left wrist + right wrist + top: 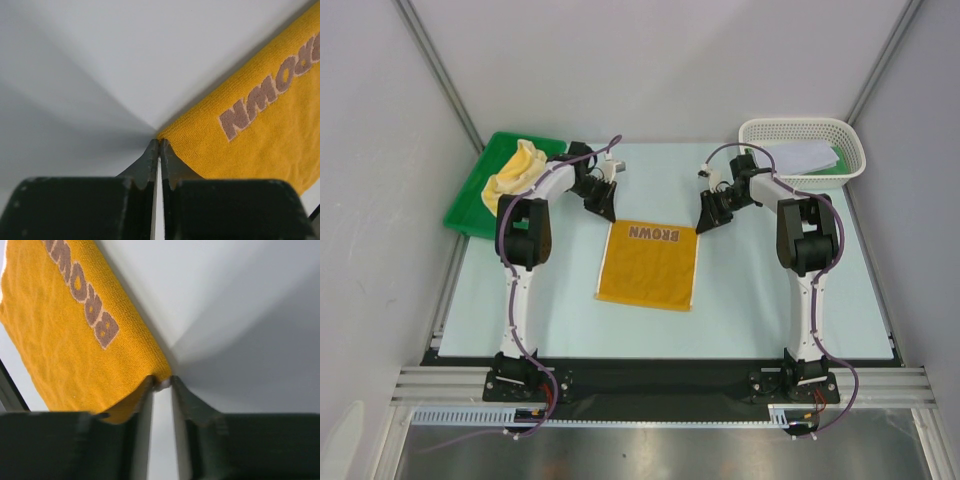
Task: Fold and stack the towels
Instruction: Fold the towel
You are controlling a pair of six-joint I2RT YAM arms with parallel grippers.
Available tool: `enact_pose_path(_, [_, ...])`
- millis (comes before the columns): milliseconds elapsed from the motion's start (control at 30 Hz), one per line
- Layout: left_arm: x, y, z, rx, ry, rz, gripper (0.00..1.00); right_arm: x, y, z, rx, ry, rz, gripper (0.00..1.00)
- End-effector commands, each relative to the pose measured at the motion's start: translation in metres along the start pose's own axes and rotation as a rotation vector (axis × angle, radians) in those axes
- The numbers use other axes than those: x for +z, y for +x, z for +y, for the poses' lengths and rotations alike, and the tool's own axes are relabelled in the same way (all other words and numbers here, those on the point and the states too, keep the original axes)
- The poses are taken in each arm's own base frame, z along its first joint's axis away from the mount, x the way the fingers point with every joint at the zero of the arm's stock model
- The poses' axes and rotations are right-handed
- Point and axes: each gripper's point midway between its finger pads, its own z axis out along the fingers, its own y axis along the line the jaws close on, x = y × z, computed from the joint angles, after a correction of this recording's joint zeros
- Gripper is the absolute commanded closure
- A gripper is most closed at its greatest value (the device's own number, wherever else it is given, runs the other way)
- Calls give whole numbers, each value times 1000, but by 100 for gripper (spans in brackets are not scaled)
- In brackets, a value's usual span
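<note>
Left claw point(159, 145) nips the far left corner of the orange towel point(648, 264); right claw point(161, 384), narrow, straddles its far right corner. We judge the first fold barely begun, this towel not yet stacked.

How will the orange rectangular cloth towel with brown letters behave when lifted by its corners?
The orange rectangular cloth towel is probably floppy: lying thin and flat, it should sag between held corners. Being thin, it is likely light. Its fuzzy pile probably resists slipping.
</note>
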Motion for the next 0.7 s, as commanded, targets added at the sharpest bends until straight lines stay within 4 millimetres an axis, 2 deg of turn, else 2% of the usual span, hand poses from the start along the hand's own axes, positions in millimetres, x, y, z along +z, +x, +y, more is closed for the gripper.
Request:
enact_pose_path(0, [-2,-15,-11,50,54,-37,99,-1,-2,-9,-16,27,-1,79])
enact_pose_path(67, [-4,-18,-12,48,60,-44,100,-3,-6,-8,-29,34,-13,88])
enact_pose_path(100, [-6,-20,-13,47,55,-48,100,-3,-10,-10,-43,48,-24,95])
enact_pose_path(167, [-10,-24,-12,45,35,-56,100,-7,-15,-11,-60,66,-34,100])
enact_pose_path(433, [-45,-58,-16,72,-64,-174,100,-34,-40,-6,-134,168,-109,100])
enact_pose_path(467, [-52,-62,-21,78,-60,-189,100,-43,-49,-3,-158,193,-137,100])
enact_pose_path(567, [-67,-71,-31,90,-69,-225,100,-57,-56,8,-174,221,-165,100])
enact_pose_path(633, [-70,-68,-34,87,-75,-224,100,-61,-56,19,-189,232,-162,100])
enact_pose_path(667, [-80,-72,-40,103,-87,-244,100,-61,-49,19,-182,252,-147,100])
